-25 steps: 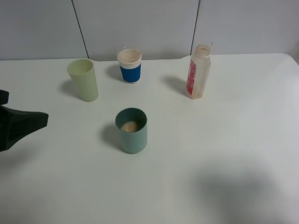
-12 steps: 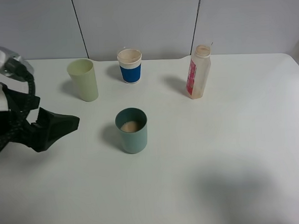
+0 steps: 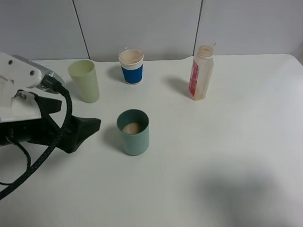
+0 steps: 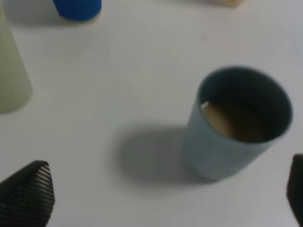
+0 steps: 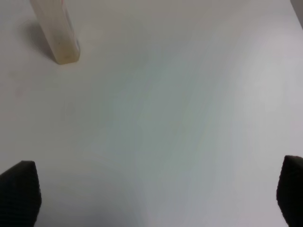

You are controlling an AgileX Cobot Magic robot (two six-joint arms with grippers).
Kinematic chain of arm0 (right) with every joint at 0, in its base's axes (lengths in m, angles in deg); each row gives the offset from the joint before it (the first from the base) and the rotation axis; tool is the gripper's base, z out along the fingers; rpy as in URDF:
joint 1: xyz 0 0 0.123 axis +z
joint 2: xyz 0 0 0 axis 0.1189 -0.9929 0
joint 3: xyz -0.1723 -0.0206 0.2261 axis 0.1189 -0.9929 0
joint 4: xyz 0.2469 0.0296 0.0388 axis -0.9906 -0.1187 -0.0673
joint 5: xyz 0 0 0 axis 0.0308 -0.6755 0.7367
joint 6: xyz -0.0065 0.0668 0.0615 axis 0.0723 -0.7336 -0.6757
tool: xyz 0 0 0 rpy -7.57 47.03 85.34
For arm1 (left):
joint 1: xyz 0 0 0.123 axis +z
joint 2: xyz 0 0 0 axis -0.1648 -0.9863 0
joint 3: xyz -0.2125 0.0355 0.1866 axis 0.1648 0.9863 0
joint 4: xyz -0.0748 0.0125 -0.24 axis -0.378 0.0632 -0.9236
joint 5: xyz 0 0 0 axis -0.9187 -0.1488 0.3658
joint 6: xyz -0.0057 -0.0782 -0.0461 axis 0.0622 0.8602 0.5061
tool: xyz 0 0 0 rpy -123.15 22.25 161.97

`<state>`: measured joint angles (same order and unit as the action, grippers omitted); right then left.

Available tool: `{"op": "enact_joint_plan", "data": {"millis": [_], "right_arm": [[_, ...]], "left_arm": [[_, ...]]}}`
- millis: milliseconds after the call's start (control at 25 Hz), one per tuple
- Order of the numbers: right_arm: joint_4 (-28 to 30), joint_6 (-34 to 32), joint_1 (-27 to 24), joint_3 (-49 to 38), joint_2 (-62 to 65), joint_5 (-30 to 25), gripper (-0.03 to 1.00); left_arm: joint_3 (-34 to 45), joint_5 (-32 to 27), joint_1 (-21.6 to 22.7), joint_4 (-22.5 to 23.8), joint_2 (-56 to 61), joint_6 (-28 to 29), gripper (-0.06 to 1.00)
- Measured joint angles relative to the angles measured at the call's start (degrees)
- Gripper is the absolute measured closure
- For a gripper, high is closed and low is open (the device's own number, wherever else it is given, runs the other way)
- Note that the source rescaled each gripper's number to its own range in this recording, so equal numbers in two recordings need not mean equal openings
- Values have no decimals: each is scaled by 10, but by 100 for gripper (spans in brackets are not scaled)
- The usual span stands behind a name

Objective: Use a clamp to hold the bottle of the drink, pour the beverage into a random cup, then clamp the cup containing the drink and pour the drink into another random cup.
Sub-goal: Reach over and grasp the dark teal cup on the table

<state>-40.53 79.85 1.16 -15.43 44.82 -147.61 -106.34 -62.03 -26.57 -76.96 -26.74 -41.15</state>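
A teal cup (image 3: 133,132) with tan drink inside stands upright at the table's middle; the left wrist view shows that teal cup (image 4: 234,125) close ahead. My left gripper (image 3: 84,129) is open, a short way left of it and not touching; its black fingertips (image 4: 26,194) sit wide apart. The uncapped bottle (image 3: 201,73) with a red label stands at the back right, and the right wrist view shows the bottle (image 5: 54,30) too. My right gripper (image 5: 156,198) is open over bare table, its fingertips (image 5: 19,191) at the view's corners; the exterior view does not show it.
A pale green cup (image 3: 84,80) stands at the back left, with a blue-banded paper cup (image 3: 132,66) behind the teal one. The white table (image 3: 233,150) ends at a grey wall behind. A black cable loops from the left arm over the table.
The left arm has swung in from the left edge toward the teal cup, gripper still open. Cups and bottle have not moved.
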Motion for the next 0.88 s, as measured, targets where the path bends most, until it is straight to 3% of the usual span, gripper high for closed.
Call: {"op": "enact_joint_plan", "data": {"millis": [80,200,360,640,720,880], "right_arm": [[0,0,0,0,0,0,-3],[0,0,0,0,0,0,-3],[0,0,0,0,0,0,-3],[0,0,0,0,0,0,-3],[0,0,0,0,0,0,-3],[0,0,0,0,0,0,-3]], "left_arm": [[18,27,-8,14,-14,37,-6],[33,50,-8,17,-18,45,-6],[68,130,-8,52,-18,74,-6],[110,199,-9,115,-39,188,-6],[116,212,-9,118,-47,196,-6],[129,292,-9,123,-116,199,-6]]}}
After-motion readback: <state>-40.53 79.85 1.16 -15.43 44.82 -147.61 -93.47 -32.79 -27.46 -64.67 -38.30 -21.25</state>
